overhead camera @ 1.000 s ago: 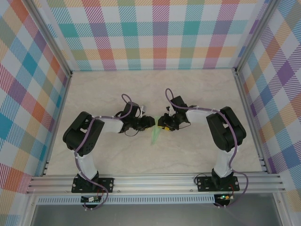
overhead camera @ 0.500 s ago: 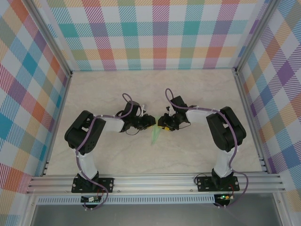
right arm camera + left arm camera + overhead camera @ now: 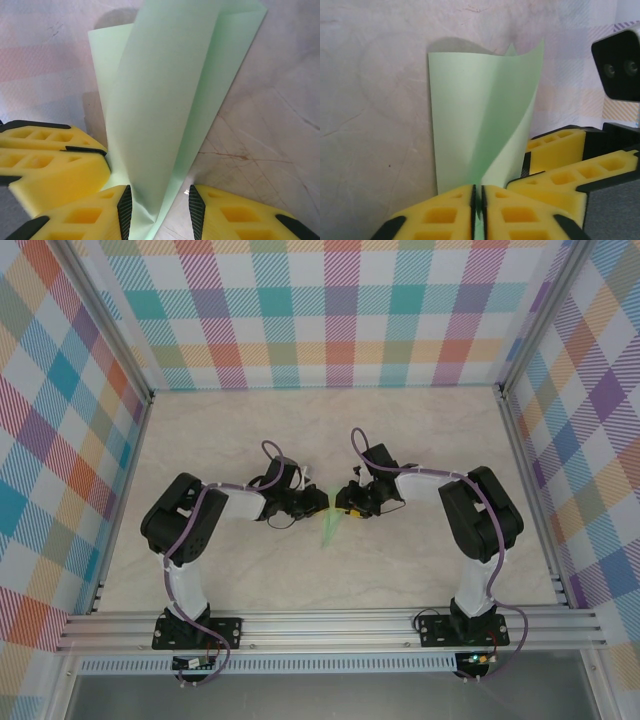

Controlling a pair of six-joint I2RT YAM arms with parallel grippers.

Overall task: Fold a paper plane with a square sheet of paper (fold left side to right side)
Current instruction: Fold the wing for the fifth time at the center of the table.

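The pale green paper plane [image 3: 331, 530] is a narrow folded dart with creased layers, lying on the table between the two arms. In the left wrist view the paper plane [image 3: 470, 115] rises from my left gripper [image 3: 480, 189], whose yellow jaws are shut on its lower edge. My left gripper [image 3: 325, 502] and right gripper [image 3: 343, 502] meet tip to tip at the table's middle. The right gripper [image 3: 160, 200] is open and straddles the paper plane [image 3: 165, 90], with a gap on its right side. The left gripper's fingers [image 3: 50, 160] show beside it.
The marble-patterned table [image 3: 420, 440] is walled by plaid panels [image 3: 330, 310] on three sides. An aluminium rail [image 3: 330, 625] runs along the near edge at the arm bases. The right wrist camera housing [image 3: 620, 65] hangs close above the right gripper.
My left gripper has closed onto the paper, and the left arm has edged slightly right. The right arm and its jaws have stayed put.
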